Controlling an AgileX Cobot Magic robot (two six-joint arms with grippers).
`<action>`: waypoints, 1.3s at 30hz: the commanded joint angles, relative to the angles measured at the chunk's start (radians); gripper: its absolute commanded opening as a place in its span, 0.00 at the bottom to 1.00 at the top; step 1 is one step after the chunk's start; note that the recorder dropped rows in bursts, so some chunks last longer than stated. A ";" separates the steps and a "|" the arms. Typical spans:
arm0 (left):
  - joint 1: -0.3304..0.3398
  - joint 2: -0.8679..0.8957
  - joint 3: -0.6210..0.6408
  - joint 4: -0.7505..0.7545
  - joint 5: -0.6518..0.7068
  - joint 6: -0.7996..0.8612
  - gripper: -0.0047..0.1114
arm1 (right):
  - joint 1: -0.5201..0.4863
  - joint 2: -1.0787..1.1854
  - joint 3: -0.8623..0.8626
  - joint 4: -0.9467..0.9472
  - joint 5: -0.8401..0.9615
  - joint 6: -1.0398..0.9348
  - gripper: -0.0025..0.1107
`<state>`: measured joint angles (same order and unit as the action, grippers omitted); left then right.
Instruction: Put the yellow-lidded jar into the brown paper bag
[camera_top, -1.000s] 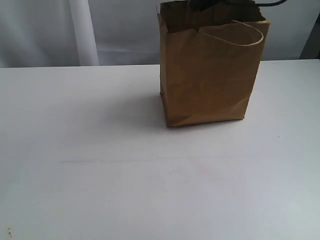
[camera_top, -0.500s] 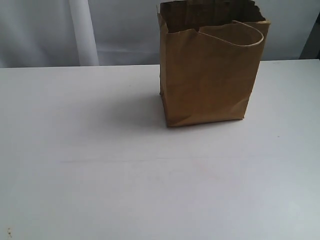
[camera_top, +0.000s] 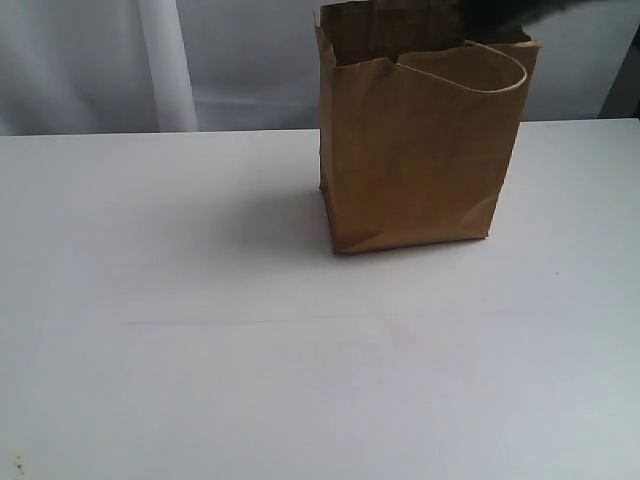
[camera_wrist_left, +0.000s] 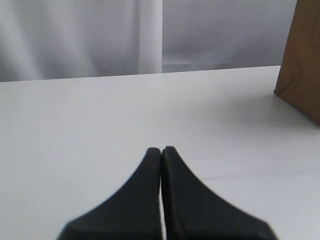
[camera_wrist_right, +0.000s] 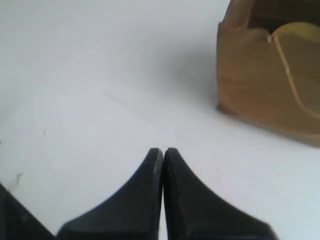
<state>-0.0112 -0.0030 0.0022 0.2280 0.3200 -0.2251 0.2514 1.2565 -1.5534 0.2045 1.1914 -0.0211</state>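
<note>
The brown paper bag (camera_top: 415, 140) stands upright at the back of the white table (camera_top: 200, 330), its mouth open and one loop handle (camera_top: 480, 72) hanging over the front. The yellow-lidded jar is out of view in every frame. A dark blur of the right arm (camera_top: 510, 10) crosses above the bag's top right corner. In the left wrist view my left gripper (camera_wrist_left: 161, 150) is shut and empty over bare table, with the bag's edge (camera_wrist_left: 302, 60) off to one side. My right gripper (camera_wrist_right: 163, 151) is shut and empty too, held above the table, apart from the bag (camera_wrist_right: 272, 75).
A pale curtain (camera_top: 160, 60) hangs behind the table's far edge. Faint marks (camera_wrist_right: 44, 132) dot the tabletop in the right wrist view.
A dark arm part over the bag's mouth one second ago was gone half a second ago; now a blurred dark shape is at the bag's upper right. The bag has not moved.
</note>
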 joint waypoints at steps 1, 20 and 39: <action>-0.005 0.003 -0.002 -0.004 -0.009 -0.004 0.05 | 0.044 -0.223 0.300 -0.004 -0.151 0.021 0.02; -0.005 0.003 -0.002 -0.004 -0.009 -0.004 0.05 | 0.051 -0.824 1.152 0.121 -0.885 0.026 0.02; -0.005 0.003 -0.002 -0.004 -0.009 -0.004 0.05 | -0.004 -0.901 1.173 -0.185 -0.914 -0.026 0.02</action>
<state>-0.0112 -0.0030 0.0022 0.2280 0.3200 -0.2251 0.2872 0.4047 -0.3860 0.1043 0.2736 -0.0326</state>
